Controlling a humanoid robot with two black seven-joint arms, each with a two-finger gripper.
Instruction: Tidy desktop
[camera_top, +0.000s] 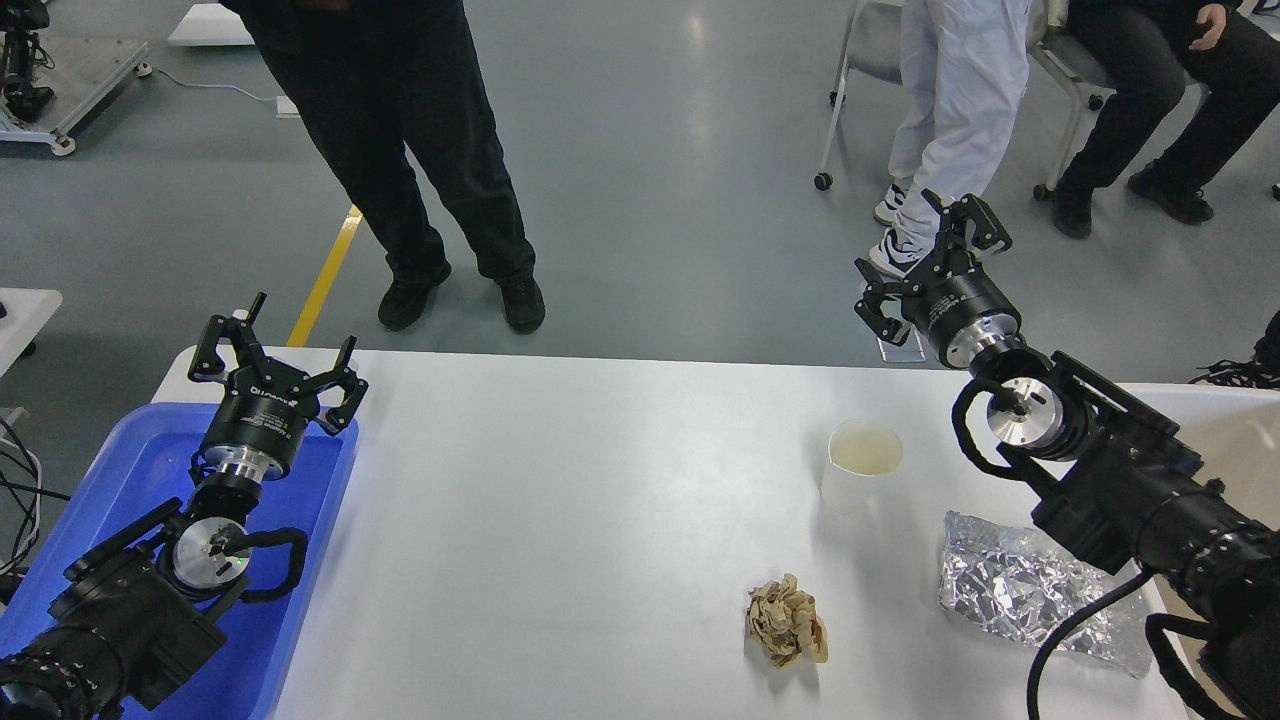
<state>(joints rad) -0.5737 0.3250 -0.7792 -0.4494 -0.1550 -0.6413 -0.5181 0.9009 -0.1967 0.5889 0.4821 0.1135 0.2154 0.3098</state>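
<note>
The desktop (560, 500) fills the near and middle ground, white and smooth, with a rounded far-left corner; its far edge runs across the view just past the grippers. A wide bare stretch lies open across the left and centre, between the tray and the cup.

The left gripper (278, 362) stands over the far end of the blue tray (120, 470), near the desktop's far-left corner, jaws spread and holding nothing. The right gripper (925, 262) hangs out beyond the far edge, over the floor, jaws spread and empty; its arm crosses the far-right part of the desktop.

Objects sit in the right half only. A white cup (862, 462) stands upright, pale yellowish inside. Near of it, toward the near edge, lies a crumpled brown paper ball (788, 622). Right of the ball lies a crinkled silver foil bag (1030, 590), flat, partly under the right arm. All three lie apart from one another.

The tray lies at the left edge, its visible floor bare; the left arm covers much of it. A cream bin (1215, 430) shows at the right edge, its inside largely hidden by the arm.

Beyond the desktop is grey floor (650, 200) with a yellow line (325, 280). A person in black trousers (400, 150) stands close to the far edge; two others are farther off at the right, by wheeled chairs.
</note>
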